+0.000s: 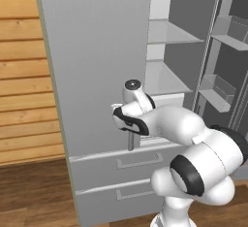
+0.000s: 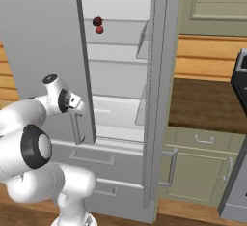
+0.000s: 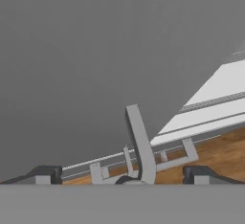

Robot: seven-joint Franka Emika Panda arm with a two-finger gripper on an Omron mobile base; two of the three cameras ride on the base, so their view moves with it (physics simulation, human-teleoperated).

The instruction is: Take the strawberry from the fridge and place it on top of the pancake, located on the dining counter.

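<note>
Wood-plank wall and wood floor behind fridge (image 2: 120, 99), both upper doors swung open. Fridge holds strawberry (image 2: 99, 29) on upper shelf, far back, touching darker maroon lump (image 2: 97, 21) just above it. Lower fridge shelves bare; two drawers (image 1: 121, 165) below, shut. Gripper (image 3: 122, 173) released, fingers (image 3: 45, 174) spread wide, straddling upper end of left door's bar handle (image 3: 139, 141). Right base view alone shows fruit, plus brown surface (image 2: 207, 104) on green cabinets right of fridge. Left base view shows right door's bins (image 1: 218, 92).
</note>
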